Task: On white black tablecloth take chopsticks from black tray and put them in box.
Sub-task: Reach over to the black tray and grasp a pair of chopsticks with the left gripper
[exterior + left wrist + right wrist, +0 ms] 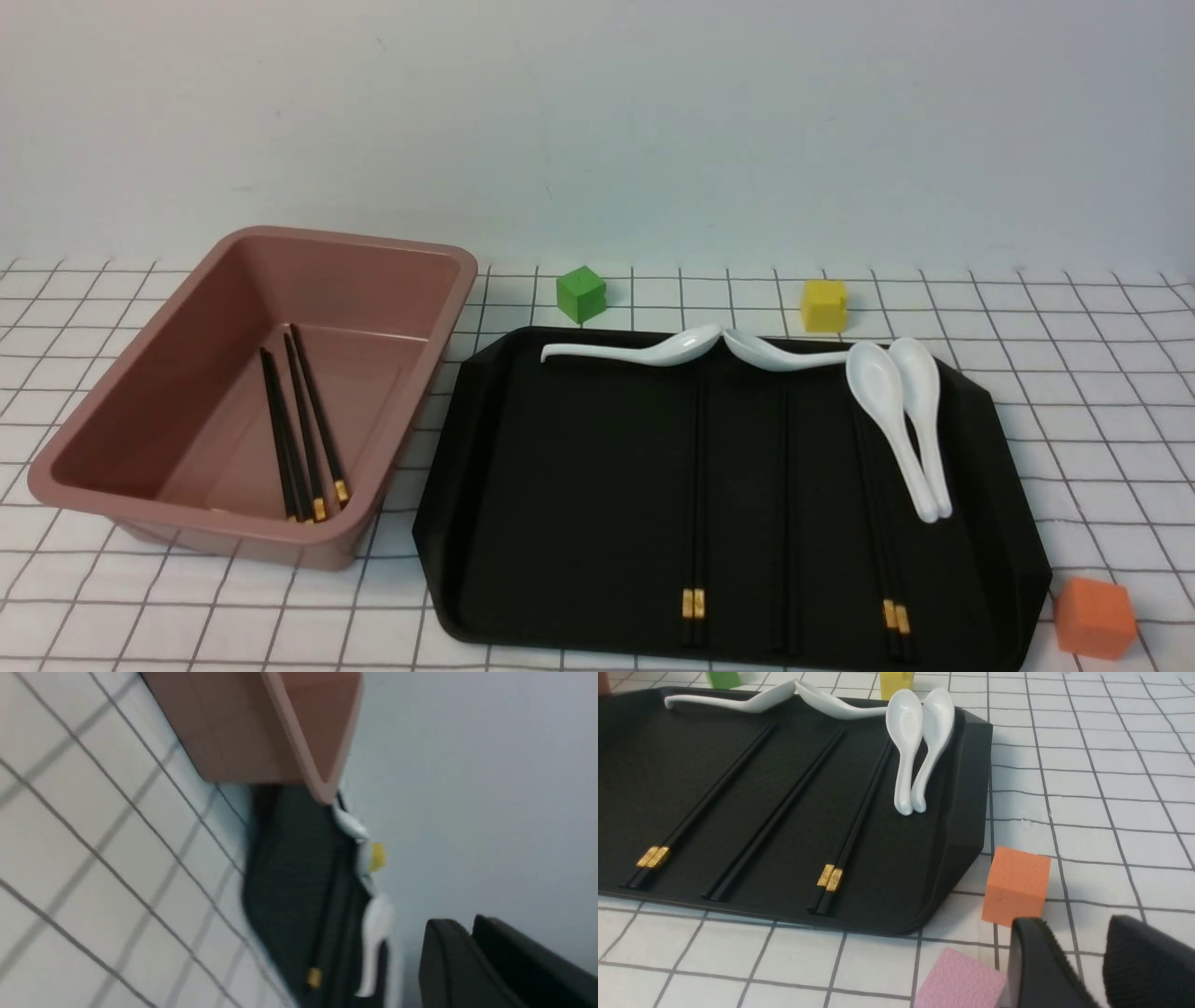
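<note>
Right wrist view has an orange cube (1016,885) just beside the right gripper (1071,921), a pink cube (959,980) near its fingers, and white spoons (904,751) farther off, on the tray (794,812). Left gripper (460,919) tilts steeply, fingers close together; whether fully shut, I can't tell. Right fingers stand slightly apart, nothing between. Beyond them, slim black chopsticks (852,833) lie paired on the tray, two pairs gold-banded; more lean in the box (177,373).
</note>
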Controlling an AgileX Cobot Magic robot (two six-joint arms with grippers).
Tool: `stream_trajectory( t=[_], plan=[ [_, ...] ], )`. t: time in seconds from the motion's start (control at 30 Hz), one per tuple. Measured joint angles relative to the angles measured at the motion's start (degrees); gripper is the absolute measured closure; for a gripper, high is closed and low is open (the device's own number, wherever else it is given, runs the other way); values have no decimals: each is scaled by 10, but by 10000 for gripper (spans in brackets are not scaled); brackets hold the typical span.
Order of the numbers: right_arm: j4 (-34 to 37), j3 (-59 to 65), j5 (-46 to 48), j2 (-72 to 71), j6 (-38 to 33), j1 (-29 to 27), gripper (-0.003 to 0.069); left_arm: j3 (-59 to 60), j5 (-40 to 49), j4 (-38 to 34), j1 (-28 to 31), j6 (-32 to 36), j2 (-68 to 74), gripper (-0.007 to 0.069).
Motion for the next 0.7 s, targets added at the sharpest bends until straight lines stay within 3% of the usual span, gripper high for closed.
stream_trajectory(
  t=[0.17, 0.2, 0.27, 0.37, 0.43, 0.47, 0.5, 0.53, 0.7],
  plan=[
    [0, 0, 0, 0, 0, 0, 419, -23, -35, -75, 0, 18, 0, 543],
    [0, 0, 0, 0, 0, 0, 419, -81, -18, -73, 0, 74, 8, 556],
    [0, 0, 0, 0, 0, 0, 419, -142, 4, -63, 0, 114, 38, 584],
    [0, 0, 0, 0, 0, 0, 419, -290, 125, 3, 0, 167, 172, 637],
    [0, 0, 0, 0, 0, 0, 419, -371, 268, 62, 0, 184, 269, 637],
    [0, 0, 0, 0, 0, 0, 419, -421, 381, 116, 0, 193, 369, 637],
    [0, 0, 0, 0, 0, 0, 419, -427, 381, 116, 0, 193, 381, 637],
    [0, 0, 0, 0, 0, 0, 419, -464, 453, 159, -3, 202, 466, 637],
    [0, 0, 0, 0, 0, 0, 419, -506, 414, 186, -77, 183, 585, 637]
  ],
)
